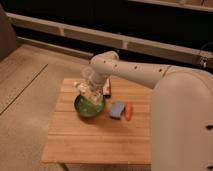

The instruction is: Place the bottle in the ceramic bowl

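Note:
The dark green ceramic bowl (89,106) sits on the left half of the wooden table (95,140). My gripper (91,90) reaches down from the right and hangs just over the bowl's back rim. It is shut on the small pale bottle (87,94), which is tilted and held right above the bowl's inside. I cannot tell whether the bottle touches the bowl.
A small dark red-and-white box (106,89) stands behind the bowl to the right. A blue sponge (117,109) and an orange object (129,111) lie right of the bowl. My arm (135,72) spans the table's back right. Bare floor lies to the left.

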Robot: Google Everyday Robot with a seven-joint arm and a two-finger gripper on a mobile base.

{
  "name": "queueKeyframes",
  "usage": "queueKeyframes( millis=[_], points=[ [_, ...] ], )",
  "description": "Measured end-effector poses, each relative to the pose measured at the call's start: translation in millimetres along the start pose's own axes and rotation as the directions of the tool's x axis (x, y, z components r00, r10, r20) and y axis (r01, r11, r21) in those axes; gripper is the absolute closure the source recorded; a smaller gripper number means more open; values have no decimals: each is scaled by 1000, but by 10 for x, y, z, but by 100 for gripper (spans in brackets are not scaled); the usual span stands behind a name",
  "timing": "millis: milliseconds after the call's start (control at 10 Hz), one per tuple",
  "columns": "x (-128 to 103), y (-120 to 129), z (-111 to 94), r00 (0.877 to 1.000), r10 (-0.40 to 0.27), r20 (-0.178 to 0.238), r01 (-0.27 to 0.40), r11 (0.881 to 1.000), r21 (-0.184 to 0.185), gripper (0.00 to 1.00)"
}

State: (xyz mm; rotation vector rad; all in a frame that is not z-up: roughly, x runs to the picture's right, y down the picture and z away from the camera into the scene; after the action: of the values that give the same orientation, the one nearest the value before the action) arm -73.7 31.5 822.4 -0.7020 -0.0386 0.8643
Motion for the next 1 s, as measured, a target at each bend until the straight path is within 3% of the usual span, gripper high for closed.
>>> queueKeyframes(
  millis=[500, 1000],
  points=[
    [-168, 128, 362, 994, -88, -65, 82, 992, -99, 94],
    [-166, 121, 359, 994, -87, -65, 81, 992, -98, 94]
  ],
)
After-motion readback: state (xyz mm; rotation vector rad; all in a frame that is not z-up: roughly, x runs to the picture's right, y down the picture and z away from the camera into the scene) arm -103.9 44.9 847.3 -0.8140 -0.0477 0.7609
